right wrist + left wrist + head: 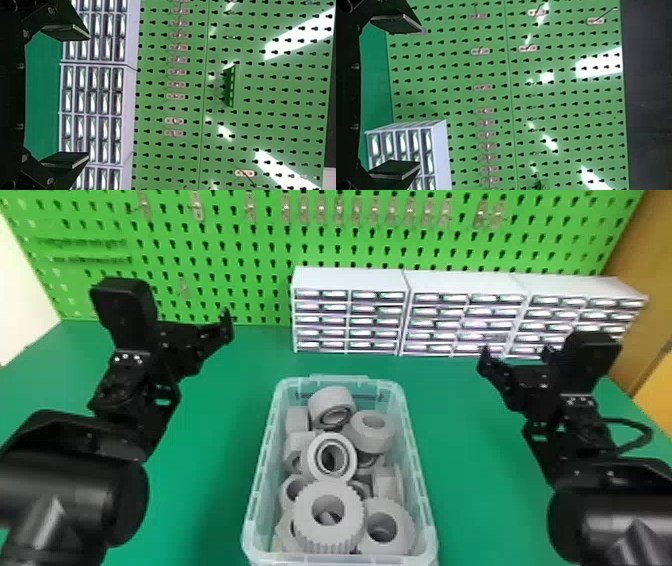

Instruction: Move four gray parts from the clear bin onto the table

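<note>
gray parts (329, 486) apparently lie between left hand (195, 322) and right hand (516, 356).

Green pegboard (225, 252): landmark. Three white drawer units (350, 282), side by side, in front of its lower part, right of centre. Metal hook plates (340, 211) in row on its face; green slotted bracket (233, 87) mounted above row. Tan panel (642, 295) beside its right edge; white surface (22, 290) beside its left.

A workshop-like place, with a green pegboard (230, 260) and small-drawer cabinets (350, 282).
</note>
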